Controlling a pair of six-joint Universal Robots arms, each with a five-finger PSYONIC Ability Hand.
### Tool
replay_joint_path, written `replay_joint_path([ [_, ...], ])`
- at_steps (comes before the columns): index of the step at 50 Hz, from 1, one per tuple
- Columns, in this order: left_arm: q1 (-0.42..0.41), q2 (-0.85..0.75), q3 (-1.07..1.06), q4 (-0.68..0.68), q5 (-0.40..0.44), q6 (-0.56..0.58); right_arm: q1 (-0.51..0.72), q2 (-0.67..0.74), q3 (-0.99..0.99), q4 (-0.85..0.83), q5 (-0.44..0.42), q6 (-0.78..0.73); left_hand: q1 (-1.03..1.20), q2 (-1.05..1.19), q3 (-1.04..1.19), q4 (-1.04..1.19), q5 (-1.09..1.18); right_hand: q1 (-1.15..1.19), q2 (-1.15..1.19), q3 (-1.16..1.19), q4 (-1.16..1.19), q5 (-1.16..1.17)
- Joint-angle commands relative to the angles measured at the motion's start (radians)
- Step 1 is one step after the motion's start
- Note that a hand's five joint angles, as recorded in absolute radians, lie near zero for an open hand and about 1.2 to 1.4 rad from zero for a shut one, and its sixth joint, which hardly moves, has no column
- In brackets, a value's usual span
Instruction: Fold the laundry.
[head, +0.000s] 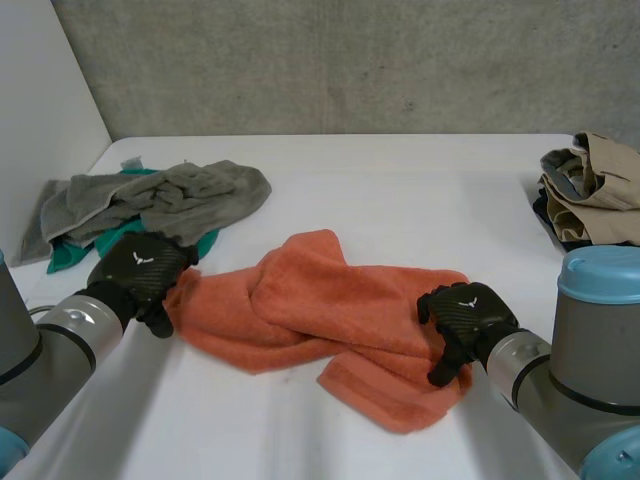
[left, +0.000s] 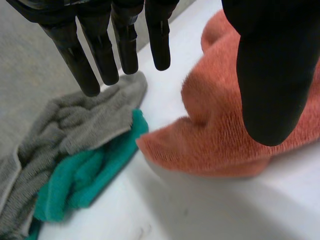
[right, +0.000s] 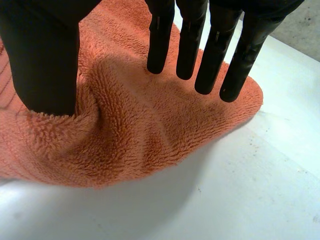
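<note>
Fingers (right: 187, 40) straight over orange towel (head: 330, 300), corners hidden

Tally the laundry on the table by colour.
Orange: 1, the orange towel
Grey: 1, the grey towel
Green: 1, the green cloth
Tan: 1, the tan bundle
Total: 4

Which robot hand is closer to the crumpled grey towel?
Left. Left robot hand: beside the crumpled grey towel. Right robot hand: at the right end of the orange terry towel.
</note>
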Motion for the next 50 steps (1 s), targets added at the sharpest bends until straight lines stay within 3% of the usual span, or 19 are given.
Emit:
replay_joint_path([
  [1,0.01,-0.091,0.029,0.005,0.022,0.005,0.001,0.027,0.002,-0.046,0.002,0.002,0.388,0.397,0.394,0.402,0.401,0.284,0.212,0.214,0.214,0.229],
  [4,-0.004,-0.117,0.042,0.007,0.022,0.005,0.001,0.033,0.002,-0.057,0.003,0.0,0.784,0.793,0.79,0.798,0.797,0.539,0.467,0.469,0.469,0.484],
  [5,-0.006,-0.121,0.046,0.007,0.021,0.005,-0.001,0.033,0.002,-0.063,0.002,0.0,0.916,0.925,0.922,0.93,0.929,0.863,0.79,0.793,0.793,0.808],
  [6,-0.007,-0.124,0.049,0.007,0.021,0.004,-0.002,0.033,0.002,-0.064,0.002,0.0,0.993,1.001,0.998,1.006,1.006,0.926,0.854,0.856,0.856,0.871],
  [11,-0.024,-0.111,0.065,-0.004,0.005,0.004,-0.017,0.013,-0.001,-0.061,-0.003,-0.007,0.993,1.002,0.999,1.007,1.007,0.927,0.854,0.856,0.857,0.872],
  [14,-0.039,-0.089,0.075,-0.008,0.002,-0.001,-0.021,-0.069,0.009,-0.048,-0.006,-0.049,0.993,1.002,0.999,1.007,1.007,0.927,0.854,0.856,0.857,0.872],
  [20,-0.05,0.109,0.078,-0.044,-0.045,-0.021,-0.16,-0.226,0.005,-0.008,-0.008,-0.268,0.993,1.002,0.999,1.007,1.007,0.927,0.854,0.856,0.857,0.872],
  [25,-0.052,0.268,0.087,-0.053,-0.053,-0.1,-0.246,-0.294,-0.073,-0.012,-0.017,-0.395,0.993,1.002,0.999,1.007,1.007,0.927,0.854,0.856,0.857,0.872],
  [31,-0.053,0.373,0.085,-0.057,-0.045,-0.208,-0.243,-0.271,-0.234,-0.032,-0.046,-0.414,0.993,1.002,0.999,1.007,1.007,0.927,0.854,0.856,0.857,0.872],
  [38,-0.078,0.324,0.092,-0.054,-0.05,-0.225,-0.077,0.027,-0.388,-0.161,-0.193,-0.415,0.993,1.002,0.999,1.007,1.007,0.927,0.854,0.856,0.857,0.872],
  [39,-0.082,0.31,0.093,-0.054,-0.05,-0.225,-0.051,0.073,-0.402,-0.185,-0.227,-0.418,0.993,1.002,0.999,1.007,1.007,0.904,0.832,0.834,0.835,0.85],
  [41,-0.095,0.282,0.099,-0.054,-0.053,-0.223,-0.034,0.123,-0.417,-0.199,-0.236,-0.421,0.993,1.002,0.999,1.007,1.007,0.469,0.397,0.399,0.399,0.415],
  [42,-0.107,0.255,0.107,-0.054,-0.056,-0.222,-0.03,0.146,-0.423,-0.201,-0.242,-0.421,0.993,1.002,0.999,1.007,1.007,0.22,0.147,0.15,0.15,0.165],
  [43,-0.111,0.244,0.11,-0.054,-0.058,-0.222,-0.028,0.186,-0.437,-0.204,-0.244,-0.425,0.993,1.002,0.999,1.007,1.007,-0.295,-0.367,-0.365,-0.365,-0.35],
  [46,-0.128,0.201,0.124,-0.056,-0.064,-0.219,-0.03,0.213,-0.461,-0.203,-0.216,-0.417,0.993,1.002,0.999,1.007,1.007,-0.295,-0.367,-0.365,-0.365,-0.35],
  [50,-0.13,0.173,0.141,-0.057,-0.071,-0.217,-0.027,0.168,-0.451,-0.198,-0.066,-0.351,0.993,1.002,0.999,1.007,1.007,-0.295,-0.367,-0.365,-0.365,-0.35],
])
